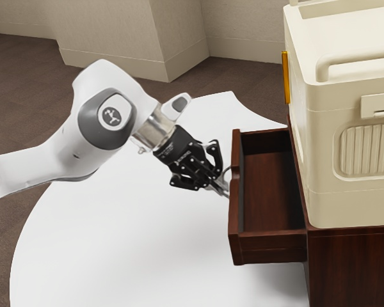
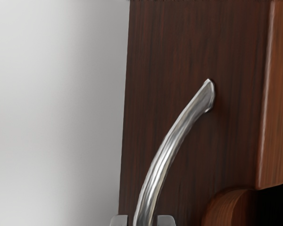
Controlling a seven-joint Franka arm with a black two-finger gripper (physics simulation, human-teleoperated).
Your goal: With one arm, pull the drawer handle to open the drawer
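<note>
The black gripper [image 1: 216,181] is at the front of the wooden drawer [image 1: 235,248], its fingers close together on the metal handle [image 1: 227,173]. In the wrist view the curved silver handle [image 2: 166,153] runs down between the two grey fingertips of my gripper [image 2: 143,221], one on each side of it. Dark wood of the drawer front [image 2: 179,61] lies behind the handle. The drawer stands well out of its cabinet [image 1: 352,268], its bare inside visible from above. The handle's lower part is hidden at the fingers.
A large cream box [image 1: 320,173] with a grip on top stands on the cabinet, a yellow strip [image 1: 285,78] on its side. A white round surface [image 1: 115,249] spreads below the arm and drawer. Beige walls [image 1: 109,38] rise behind.
</note>
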